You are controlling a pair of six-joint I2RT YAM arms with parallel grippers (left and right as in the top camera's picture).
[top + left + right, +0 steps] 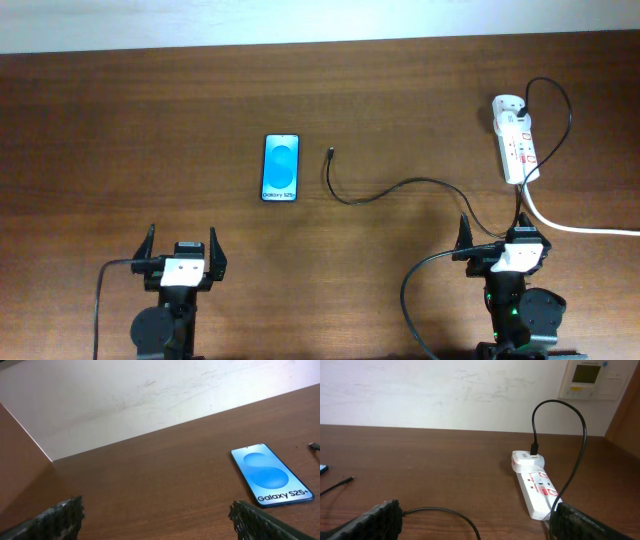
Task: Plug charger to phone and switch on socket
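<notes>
Nothing done yet: charger (331, 154) lay unplugged nr phone (281, 168), socket (517, 150) untouched, left hand (182, 236) & right hand (493, 228) spread wide, empty.

We are looking straight down from overhead, far off, covering whole table (150, 120). From left wrist we are peering low toward wall (125, 395), phone (270, 474) close. From right wrist, likewise, socket (535, 485) close. Overhead sharing both.

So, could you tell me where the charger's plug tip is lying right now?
In the overhead view the charger's plug tip lies just right of the phone, apart from it, and well left of the socket.
</notes>
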